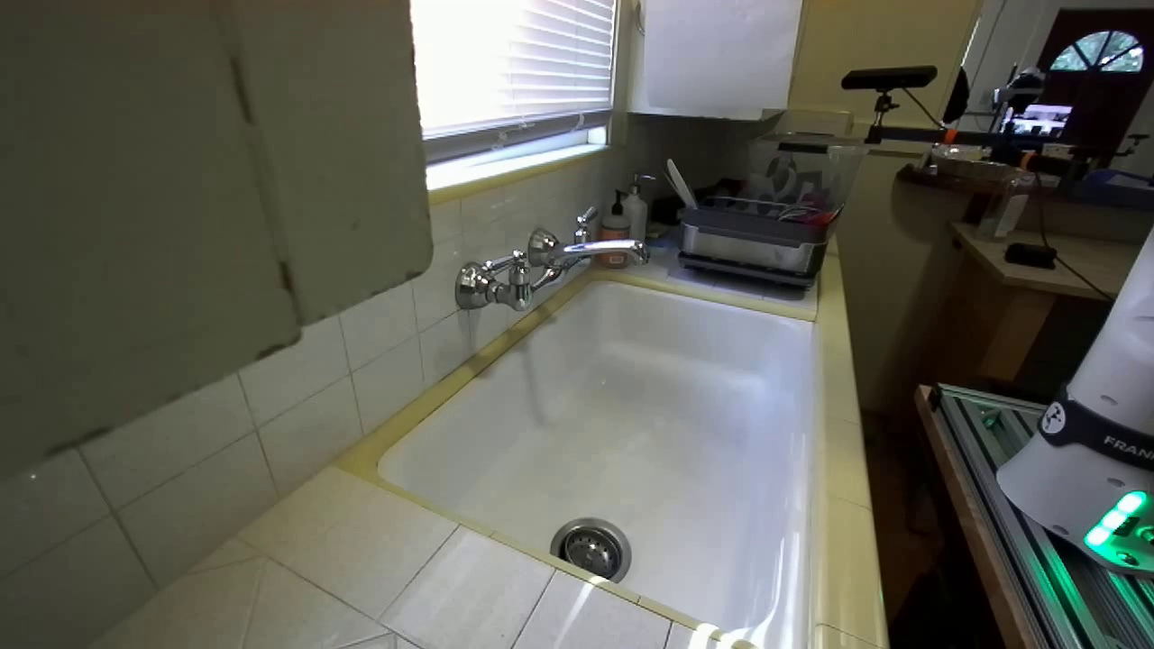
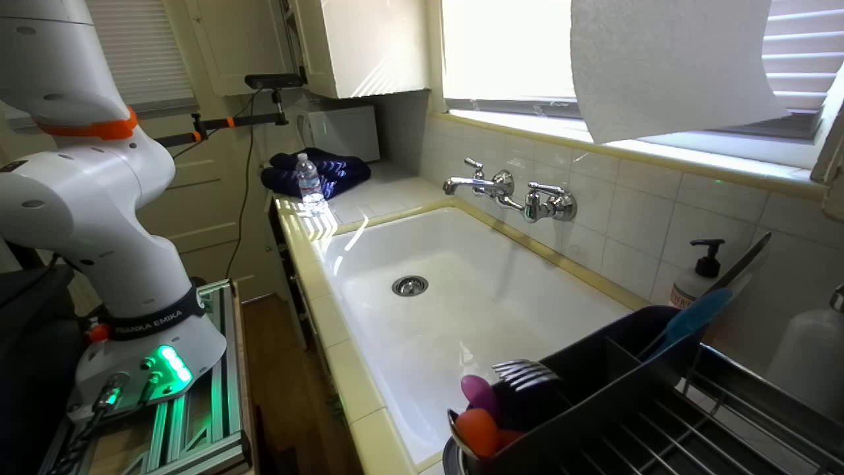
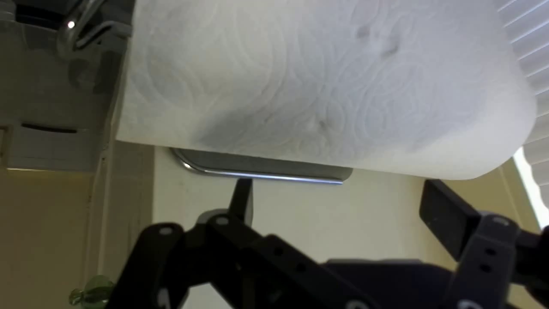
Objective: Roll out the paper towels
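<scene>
The paper towels [image 3: 309, 86] fill the upper part of the wrist view as a white embossed roll, with a rounded end at the right. A wide white sheet of the paper towels [image 2: 666, 66] hangs in front of the window in an exterior view, its lower edge curling. My gripper [image 3: 337, 184] is open, fingers wide apart with nothing between them. Its fingertips lie just below the paper's lower edge in the wrist view; the right one is close to that edge, and I cannot tell whether they touch. The gripper is out of view in both exterior views.
A chrome holder bar [image 3: 266, 174] shows below the roll against a pale cabinet wall [image 3: 326, 214]. White blinds [image 3: 527, 64] are at the right. Below the window are the faucet [image 2: 484, 187] and white sink [image 2: 461, 323], with a dish rack [image 2: 633, 409] alongside.
</scene>
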{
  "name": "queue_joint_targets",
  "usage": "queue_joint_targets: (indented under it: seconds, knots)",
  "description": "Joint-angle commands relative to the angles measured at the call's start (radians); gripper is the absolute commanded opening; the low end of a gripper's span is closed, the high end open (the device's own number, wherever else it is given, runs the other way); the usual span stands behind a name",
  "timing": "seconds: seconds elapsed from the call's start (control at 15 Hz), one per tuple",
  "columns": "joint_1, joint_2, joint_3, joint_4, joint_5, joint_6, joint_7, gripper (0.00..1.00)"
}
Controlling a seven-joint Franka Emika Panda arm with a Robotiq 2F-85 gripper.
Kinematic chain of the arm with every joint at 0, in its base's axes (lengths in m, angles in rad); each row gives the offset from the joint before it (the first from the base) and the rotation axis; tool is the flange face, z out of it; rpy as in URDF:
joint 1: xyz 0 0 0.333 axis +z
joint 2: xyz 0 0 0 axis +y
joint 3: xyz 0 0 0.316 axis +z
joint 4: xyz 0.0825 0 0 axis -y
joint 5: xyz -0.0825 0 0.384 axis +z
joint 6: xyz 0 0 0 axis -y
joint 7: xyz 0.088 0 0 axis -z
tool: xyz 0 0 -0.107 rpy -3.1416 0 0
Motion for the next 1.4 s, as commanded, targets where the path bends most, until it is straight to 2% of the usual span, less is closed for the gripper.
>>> queue_joint_targets:
  seconds: [0.0,0.2,0.6,0.87,1.33]
  knots:
    - [-0.003,0.088,-0.02,0.095,-0.074,-0.045,0.106,1.0]
    - [-0.001,0.134,-0.027,0.133,-0.093,-0.08,0.123,1.0]
    - [0.007,0.159,-0.01,0.179,-0.061,-0.201,0.056,1.0]
    - [0.027,0.15,0.01,0.179,-0.065,-0.269,0.014,1.0]
    - [0.06,0.148,0.018,0.14,-0.103,-0.319,-0.044,1.0]
